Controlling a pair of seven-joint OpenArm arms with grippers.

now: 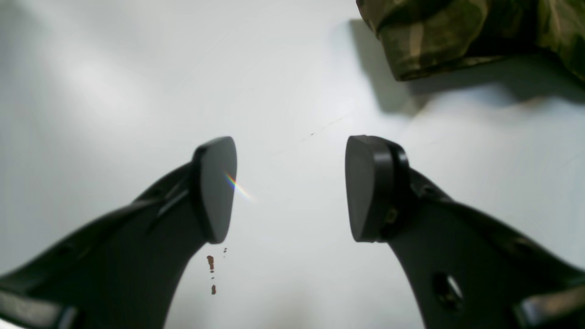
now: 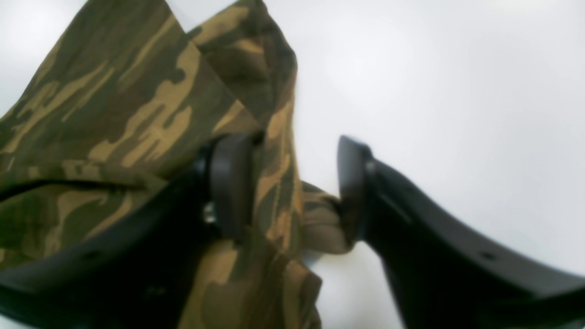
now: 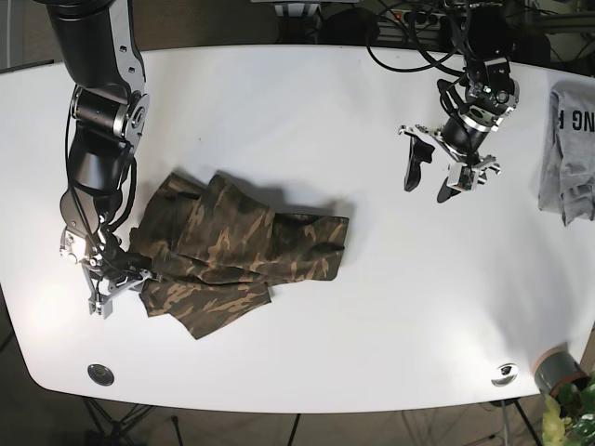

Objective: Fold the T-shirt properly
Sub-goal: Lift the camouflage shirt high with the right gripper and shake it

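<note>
So the right hand (image 3: 113, 282) is down at the left end of the white counter (image 3: 307, 111), jaws parted with a bunched edge of the camouflage-print cotton T-shirt (image 3: 237, 255) sitting between them. In the right wrist view one pad (image 2: 231, 183) is against the cloth and the other just touches a small fold, so it looks like it's set around the fabric rather than clamped on it. Hard to call it a real grip.

The shirt itself lies crumpled toward the counter's left-front part, with overlapping layers and nothing squared off, so this reads as an early step: getting hold of an edge to spread or straighten the shirt before any proper fold. The next move probably needs that hand to close firmly on the hem.

Further right, the left hand (image 3: 440, 171) hangs over bare counter with jaws wide and holding nothing, well apart from the shirt.

A grey folded garment (image 3: 565, 149) rests at the right edge. Cables (image 3: 409, 28) run along the back edge, and a green plant (image 3: 569, 418) peeks in past the front-right corner.
</note>
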